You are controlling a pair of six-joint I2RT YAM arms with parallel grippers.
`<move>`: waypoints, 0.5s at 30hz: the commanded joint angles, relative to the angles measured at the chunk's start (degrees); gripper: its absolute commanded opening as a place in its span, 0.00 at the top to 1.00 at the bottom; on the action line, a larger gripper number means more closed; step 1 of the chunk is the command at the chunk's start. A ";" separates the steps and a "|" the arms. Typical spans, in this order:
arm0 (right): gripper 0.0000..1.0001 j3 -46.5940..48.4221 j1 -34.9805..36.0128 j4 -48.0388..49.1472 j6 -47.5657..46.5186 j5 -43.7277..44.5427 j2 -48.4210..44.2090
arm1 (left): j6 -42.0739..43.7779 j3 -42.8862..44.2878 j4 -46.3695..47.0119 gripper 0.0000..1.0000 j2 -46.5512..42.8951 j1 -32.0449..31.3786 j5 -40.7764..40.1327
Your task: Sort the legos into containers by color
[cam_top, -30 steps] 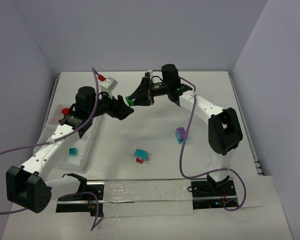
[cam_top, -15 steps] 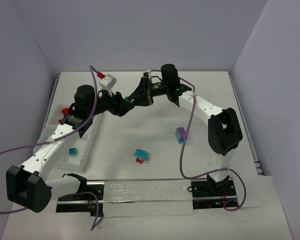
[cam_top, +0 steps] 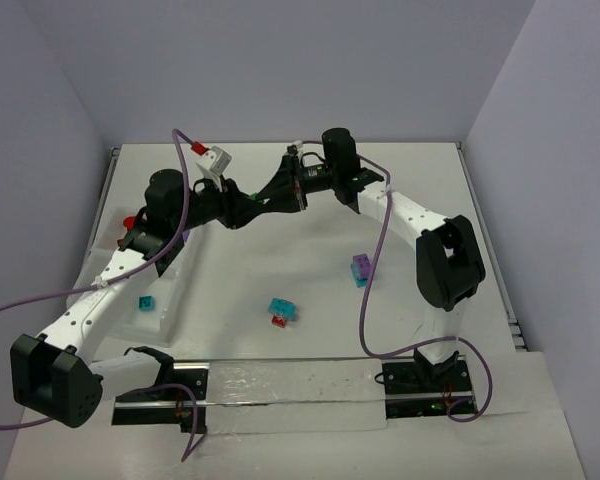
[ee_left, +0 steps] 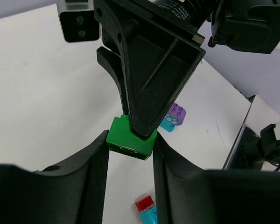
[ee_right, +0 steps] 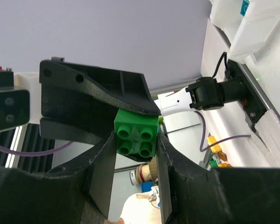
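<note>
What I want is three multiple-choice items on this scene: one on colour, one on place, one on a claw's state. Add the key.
1. What colour is the lego joined to the red lego near the middle of the table? A cyan; B purple; C green.
2. Where is the green lego? A flat on the table; B aloft between the left claw and the right claw; C under the red lego.
3. The right claw is: A wide open; B resting on the table; C shut on the green lego.
Key: 1 A, the cyan lego adjoins it; 2 B, both wrist views show it off the surface; 3 C, the right wrist view shows it clamped.
</note>
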 commanded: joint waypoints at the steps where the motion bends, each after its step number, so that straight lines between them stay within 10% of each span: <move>1: 0.81 -0.76 0.51 1.82 -1.02 -0.66 -2.82 | -1.09 2.66 3.08 0.76 -0.57 -0.49 2.46; 6: 0.80 -1.07 0.51 1.92 -1.13 -0.61 -3.26 | -0.81 3.57 0.36 1.00 -0.16 -0.49 2.67; 9: 0.52 -1.17 0.60 2.61 -1.24 -0.56 -3.53 | -0.97 3.46 -0.21 1.00 -0.77 -0.49 1.83; 11: 0.08 -0.70 0.44 1.74 -2.26 -0.05 -3.93 | -1.16 3.19 -2.66 1.00 -1.73 -0.49 0.33; 15: 0.00 1.98 -0.10 -5.75 -7.58 0.63 -4.21 | -2.16 2.71 -9.13 1.00 -3.61 -0.49 -3.41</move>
